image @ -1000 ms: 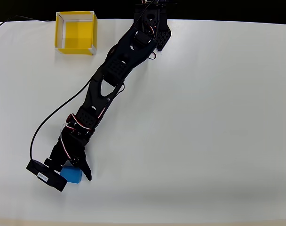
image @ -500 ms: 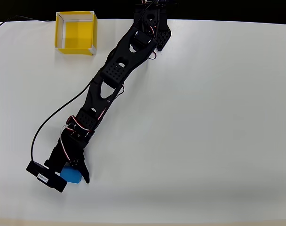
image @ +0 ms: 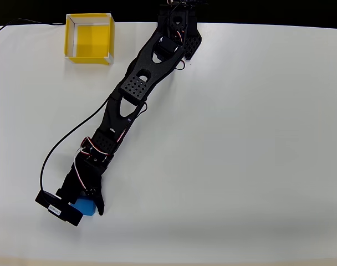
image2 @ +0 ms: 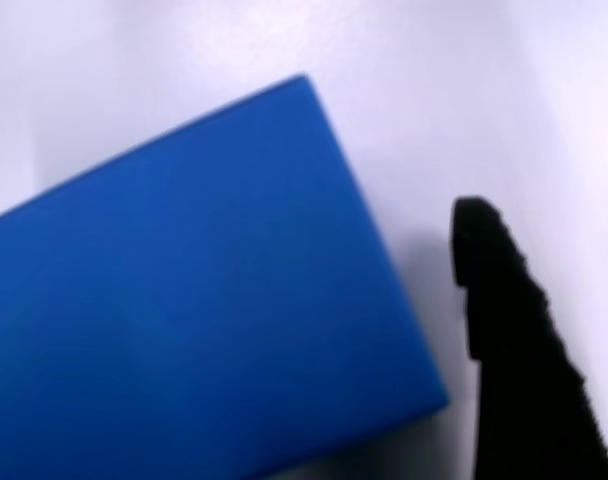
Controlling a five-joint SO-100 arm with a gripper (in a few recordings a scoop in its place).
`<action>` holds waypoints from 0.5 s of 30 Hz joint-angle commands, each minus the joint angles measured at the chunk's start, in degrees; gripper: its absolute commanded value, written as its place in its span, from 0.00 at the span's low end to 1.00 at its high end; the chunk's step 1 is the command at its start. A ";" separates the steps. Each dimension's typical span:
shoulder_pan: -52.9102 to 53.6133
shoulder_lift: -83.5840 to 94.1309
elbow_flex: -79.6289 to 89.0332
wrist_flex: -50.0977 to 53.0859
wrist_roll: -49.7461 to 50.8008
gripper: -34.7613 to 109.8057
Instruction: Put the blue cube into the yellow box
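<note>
Close under the wrist camera, the blue cube (image2: 194, 290) lies tilted on the white table (image2: 464, 90), and one black finger (image2: 509, 350) stands just beside its right edge with a thin strip of table showing between them. In the overhead view the gripper (image: 86, 206) sits low at the lower left of the table (image: 240, 144), with the cube (image: 85, 207) between its fingers; they bracket the block, but whether they squeeze it cannot be told. The black arm (image: 129, 105) stretches from there diagonally up to its base at the far edge. A black cable (image: 63, 145) curves beside it. Well apart, at the far left corner, stands the yellow box (image: 90, 39), open-topped with thin white walls.
</note>
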 commanded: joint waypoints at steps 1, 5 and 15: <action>-0.35 4.04 -7.56 -1.49 -1.23 0.58; -0.26 3.87 -7.65 -1.49 -1.58 0.56; -0.44 4.04 -7.65 -0.44 -2.90 0.53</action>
